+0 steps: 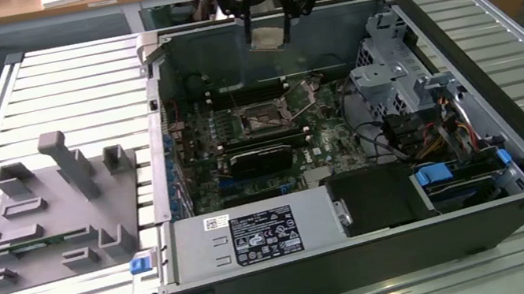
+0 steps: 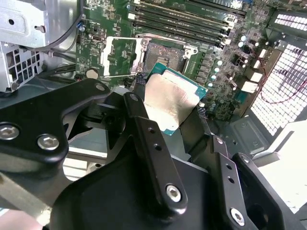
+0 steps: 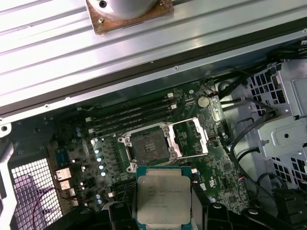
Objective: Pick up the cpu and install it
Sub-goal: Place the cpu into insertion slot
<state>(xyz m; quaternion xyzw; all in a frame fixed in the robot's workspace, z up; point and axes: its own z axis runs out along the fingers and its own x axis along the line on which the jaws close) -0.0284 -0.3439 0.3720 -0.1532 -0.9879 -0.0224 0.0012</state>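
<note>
One thin, square, silvery-grey metal-topped cpu (image 3: 163, 195) is clamped between my jaws, hanging well above the open metal-framed socket (image 3: 148, 149) on the green motherboard (image 3: 217, 165), not touching it.

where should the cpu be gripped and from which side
By two opposite thin edges, as the gripper holds it. The cpu is a thin flat square, so pinching the rim leaves both broad faces free. Coming from the metal-top side seems best, since that keeps the underside clear to face the open socket.
</note>
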